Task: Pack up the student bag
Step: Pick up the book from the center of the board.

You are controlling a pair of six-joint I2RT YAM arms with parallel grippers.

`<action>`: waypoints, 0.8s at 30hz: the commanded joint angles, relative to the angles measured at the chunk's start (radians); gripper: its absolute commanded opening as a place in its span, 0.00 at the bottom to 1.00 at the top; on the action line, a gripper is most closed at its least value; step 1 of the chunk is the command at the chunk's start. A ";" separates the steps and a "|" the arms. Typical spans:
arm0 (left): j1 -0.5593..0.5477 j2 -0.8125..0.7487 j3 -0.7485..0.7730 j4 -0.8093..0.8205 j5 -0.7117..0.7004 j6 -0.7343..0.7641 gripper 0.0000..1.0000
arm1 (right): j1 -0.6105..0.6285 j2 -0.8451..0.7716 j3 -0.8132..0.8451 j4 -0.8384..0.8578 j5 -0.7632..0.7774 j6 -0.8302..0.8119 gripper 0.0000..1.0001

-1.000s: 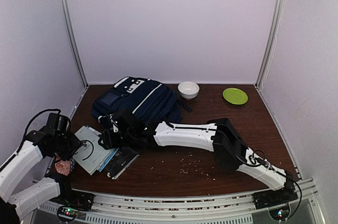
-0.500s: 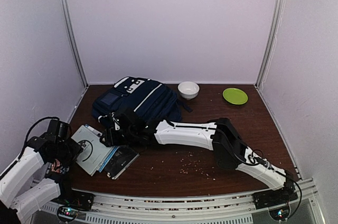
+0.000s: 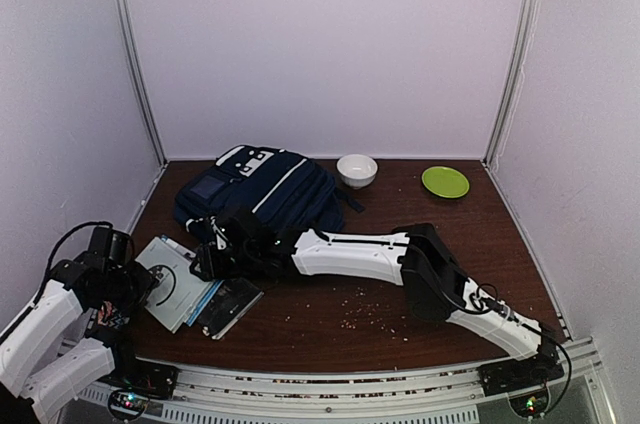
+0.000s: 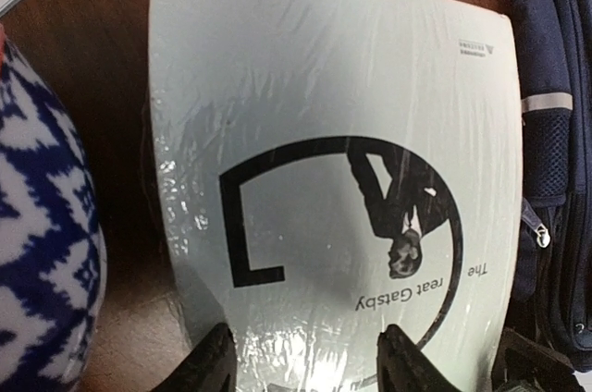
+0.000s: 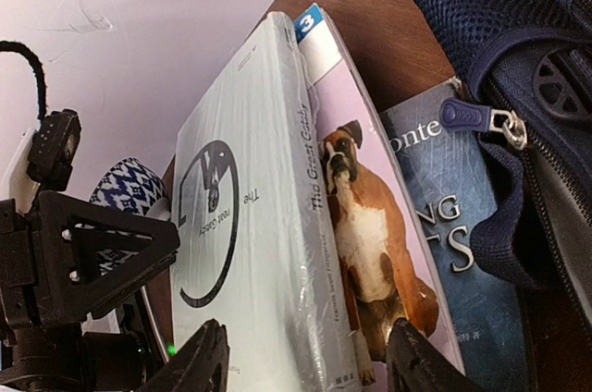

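Observation:
The student bag [image 3: 258, 194], a navy backpack with white trim, lies at the back left of the table; its zip pull [image 5: 472, 117] shows in the right wrist view. In front of it lies a stack of books topped by a pale shrink-wrapped "The Great Gatsby" [image 4: 333, 170], also [image 5: 245, 226], over a boxer-dog book [image 5: 370, 235] and a blue book [image 5: 458, 226]. My left gripper [image 4: 310, 369] stands open at the Gatsby cover's left edge. My right gripper [image 5: 310, 364] is open too, one finger over the Gatsby cover and one over the dog book.
A blue-and-white patterned pouch [image 4: 42, 235] lies by the left arm. A white bowl [image 3: 357, 170] and a green plate [image 3: 445, 181] stand at the back right. Crumbs [image 3: 370, 314] are scattered mid-table. Enclosure walls stand close on three sides.
My left arm has dropped lower and towards the front-left corner. My right gripper's jaws have narrowed a little over the books. The backpack and books have stayed put.

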 commanded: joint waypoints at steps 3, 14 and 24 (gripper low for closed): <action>0.003 0.068 -0.043 0.105 0.067 0.042 0.86 | 0.001 -0.041 -0.093 0.017 -0.055 0.018 0.58; 0.000 0.130 -0.056 0.177 0.074 0.052 0.82 | -0.001 -0.094 -0.199 0.115 -0.112 0.076 0.56; -0.003 0.169 -0.062 0.223 0.089 0.058 0.81 | 0.006 -0.037 -0.099 0.145 -0.227 0.153 0.45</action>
